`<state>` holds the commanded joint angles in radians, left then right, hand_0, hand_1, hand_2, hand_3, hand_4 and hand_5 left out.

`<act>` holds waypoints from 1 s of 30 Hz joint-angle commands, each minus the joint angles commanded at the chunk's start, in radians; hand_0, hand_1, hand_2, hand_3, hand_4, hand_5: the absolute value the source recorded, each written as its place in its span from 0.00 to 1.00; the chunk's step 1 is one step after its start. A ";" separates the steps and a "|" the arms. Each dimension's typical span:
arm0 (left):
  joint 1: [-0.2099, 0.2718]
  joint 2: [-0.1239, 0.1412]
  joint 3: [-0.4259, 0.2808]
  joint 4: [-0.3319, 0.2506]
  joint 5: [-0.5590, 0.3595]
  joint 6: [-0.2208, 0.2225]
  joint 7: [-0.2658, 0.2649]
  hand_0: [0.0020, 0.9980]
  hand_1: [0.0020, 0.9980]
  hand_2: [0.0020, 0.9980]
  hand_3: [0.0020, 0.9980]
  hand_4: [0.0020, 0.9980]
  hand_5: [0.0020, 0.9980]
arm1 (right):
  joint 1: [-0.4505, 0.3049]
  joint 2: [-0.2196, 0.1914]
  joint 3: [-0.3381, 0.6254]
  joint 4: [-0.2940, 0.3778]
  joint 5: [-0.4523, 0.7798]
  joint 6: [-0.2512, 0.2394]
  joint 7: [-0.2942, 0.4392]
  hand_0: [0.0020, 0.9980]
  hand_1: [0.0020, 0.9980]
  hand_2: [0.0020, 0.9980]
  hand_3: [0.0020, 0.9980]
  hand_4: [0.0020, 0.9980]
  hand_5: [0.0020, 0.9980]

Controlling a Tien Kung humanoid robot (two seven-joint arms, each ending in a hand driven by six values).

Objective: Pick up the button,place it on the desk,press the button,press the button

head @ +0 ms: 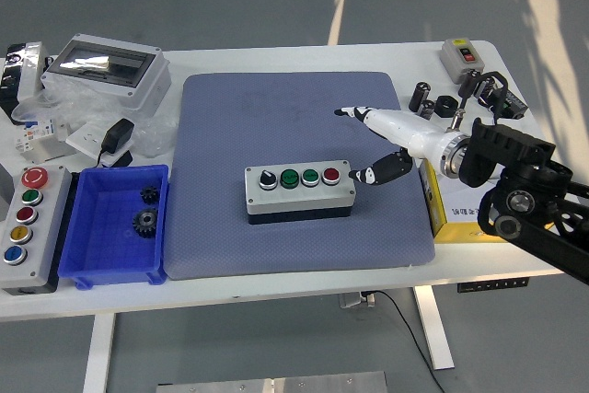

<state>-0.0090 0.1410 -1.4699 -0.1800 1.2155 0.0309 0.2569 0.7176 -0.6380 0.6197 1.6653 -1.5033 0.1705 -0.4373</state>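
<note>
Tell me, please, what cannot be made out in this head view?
- Left hand: out of frame.
- Right hand: whether the thumb touches the button box is unclear.
- Button box: whether any button is pressed is too small to tell.
- Yellow box: mostly hidden by the right arm.
- Far-left items: cut off by the edge.
</note>
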 joint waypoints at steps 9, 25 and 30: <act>-0.004 0.000 0.000 0.000 0.000 -0.001 0.000 0.63 0.56 0.54 0.60 0.60 0.11 | 0.045 0.051 -0.016 -0.016 0.104 0.188 -0.113 0.47 0.63 0.70 0.95 0.46 0.10; -0.003 0.001 -0.001 0.000 0.002 -0.001 0.000 0.63 0.56 0.54 0.61 0.60 0.11 | 0.077 0.104 -0.053 -0.105 0.069 0.160 -0.120 0.00 0.08 0.24 0.83 0.28 0.02; -0.004 0.001 -0.001 0.000 0.001 -0.001 -0.001 0.63 0.56 0.54 0.61 0.60 0.11 | 0.076 0.107 -0.063 -0.101 0.070 0.154 -0.117 0.00 0.08 0.23 0.82 0.27 0.02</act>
<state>-0.0131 0.1420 -1.4707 -0.1800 1.2169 0.0297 0.2558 0.7937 -0.5310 0.5565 1.5645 -1.4334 0.3243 -0.5540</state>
